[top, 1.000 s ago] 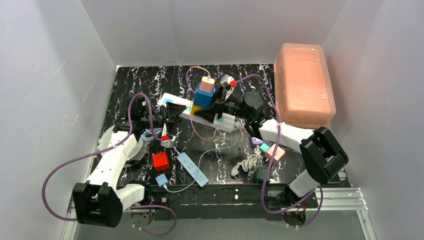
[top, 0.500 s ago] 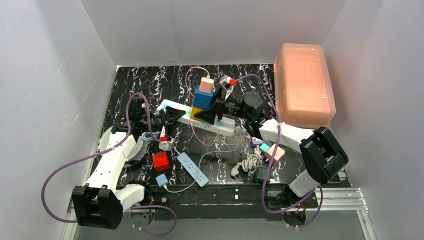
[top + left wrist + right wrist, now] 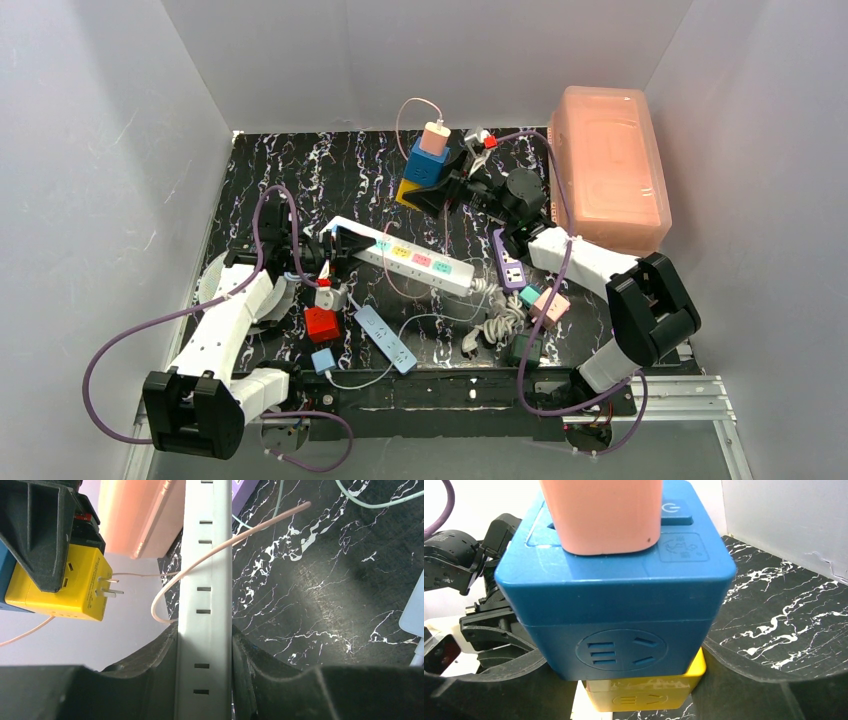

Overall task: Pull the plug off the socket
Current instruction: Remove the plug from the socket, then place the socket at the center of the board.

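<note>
Top external view: the long white socket (image 3: 415,257) lies mid-frame on the desk (image 3: 260,170), left fingers (image 3: 337,243) clamped on its left end; right fingers (image 3: 452,188) grip the yellow plug (image 3: 405,190), lifted clear at upper centre. Left wrist view: socket runs up the middle, plug prongs bare upper left. Right wrist view: blue cube (image 3: 614,595) fills the frame, plug beneath.

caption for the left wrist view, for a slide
Left gripper clamps the white power strip; the yellow plug block hangs clear, prongs bare.
</note>
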